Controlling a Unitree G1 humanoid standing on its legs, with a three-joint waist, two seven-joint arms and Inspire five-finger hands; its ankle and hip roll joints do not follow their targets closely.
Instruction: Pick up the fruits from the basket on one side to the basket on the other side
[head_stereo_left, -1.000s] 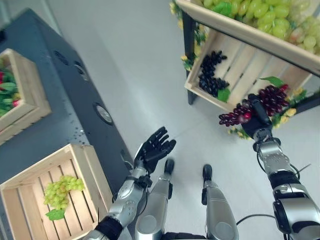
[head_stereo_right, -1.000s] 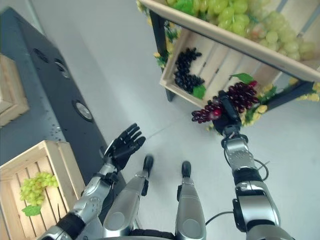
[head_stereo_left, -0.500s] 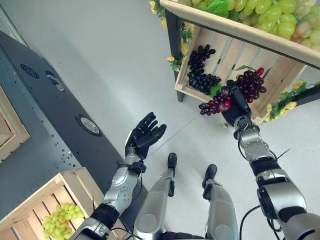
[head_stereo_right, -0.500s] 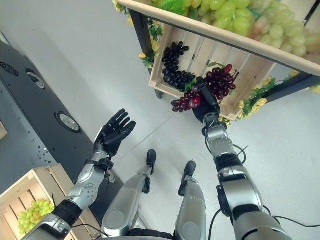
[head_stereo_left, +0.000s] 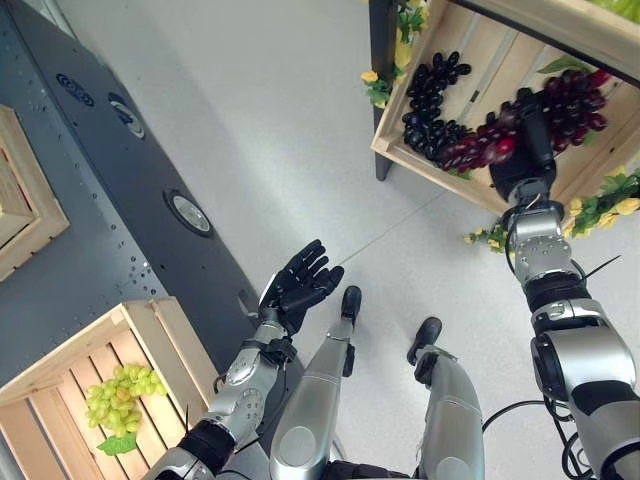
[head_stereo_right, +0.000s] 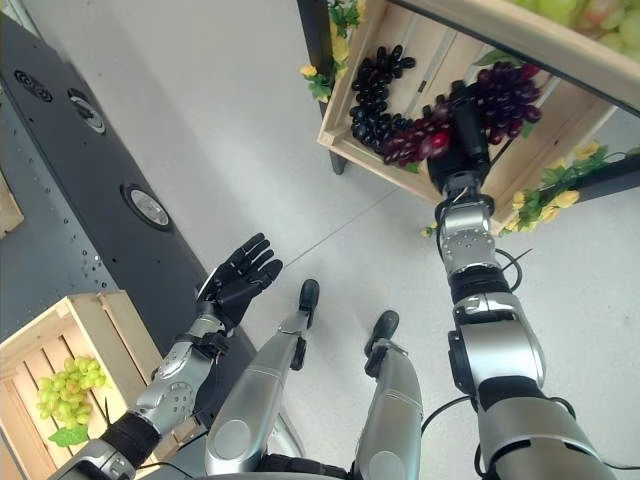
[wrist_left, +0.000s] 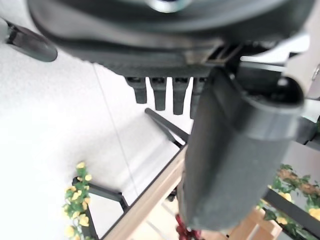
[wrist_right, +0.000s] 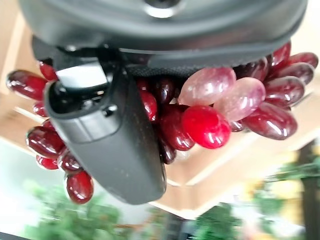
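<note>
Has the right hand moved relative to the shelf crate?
Yes. The right hand, shut on the red grapes, went from below the crate's front rim to over it, beside the black grapes.

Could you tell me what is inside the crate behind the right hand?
A black grape bunch lies in the crate. The right hand holds red grapes before it, covering part of the inside.

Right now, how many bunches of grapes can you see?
4, maybe more hidden. Red grapes are held in the right hand, black grapes lie in the tilted crate, and green grapes sit in the floor-side crate and in the upper shelf crate.
</note>
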